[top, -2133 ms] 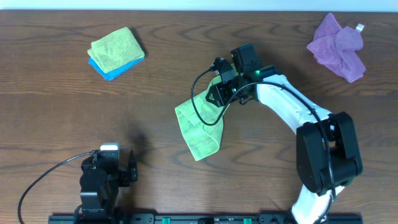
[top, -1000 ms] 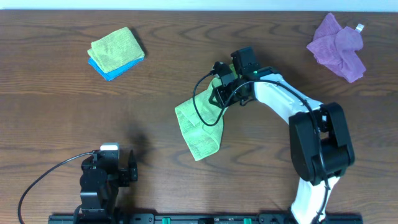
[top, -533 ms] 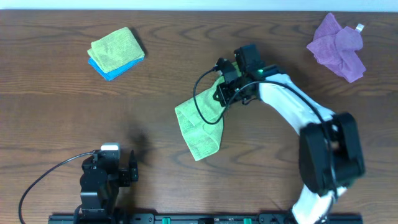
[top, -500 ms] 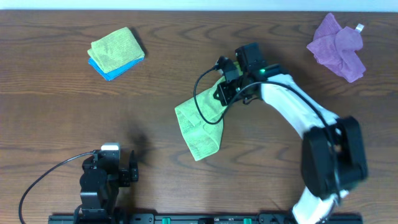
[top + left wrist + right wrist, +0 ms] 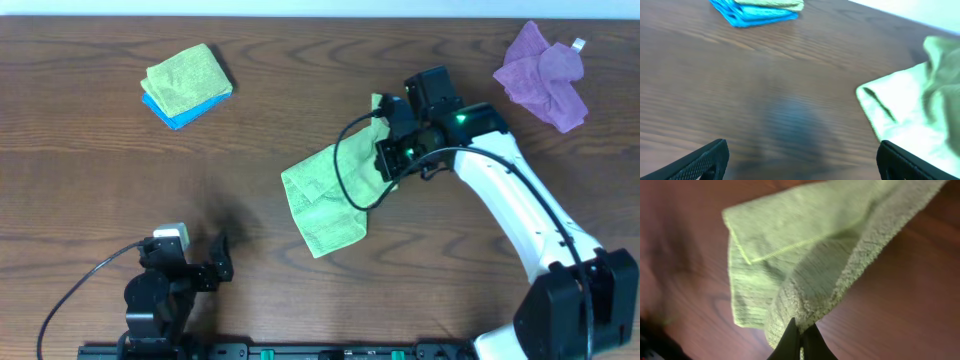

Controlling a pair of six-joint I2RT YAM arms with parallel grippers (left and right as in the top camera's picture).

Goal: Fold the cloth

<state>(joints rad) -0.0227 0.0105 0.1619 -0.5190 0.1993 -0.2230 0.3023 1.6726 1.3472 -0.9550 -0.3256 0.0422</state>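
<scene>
On the dark wood table (image 5: 300, 90), right claw (image 5: 799, 332) pinches the cloth (image 5: 805, 255); left claw (image 5: 802, 154) gapes.

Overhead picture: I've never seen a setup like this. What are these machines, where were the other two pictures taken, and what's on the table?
Two robot arms work at a wooden table. The overhead view looks straight down; the other two come from a camera on each wrist, looking past its own jaws. The right arm has its jaws shut on an edge of the lime-green cloth. The left arm sits at the near edge, jaws wide open, holding nothing. Also on the table: a folded green cloth on a blue one, and a crumpled purple cloth.
</scene>
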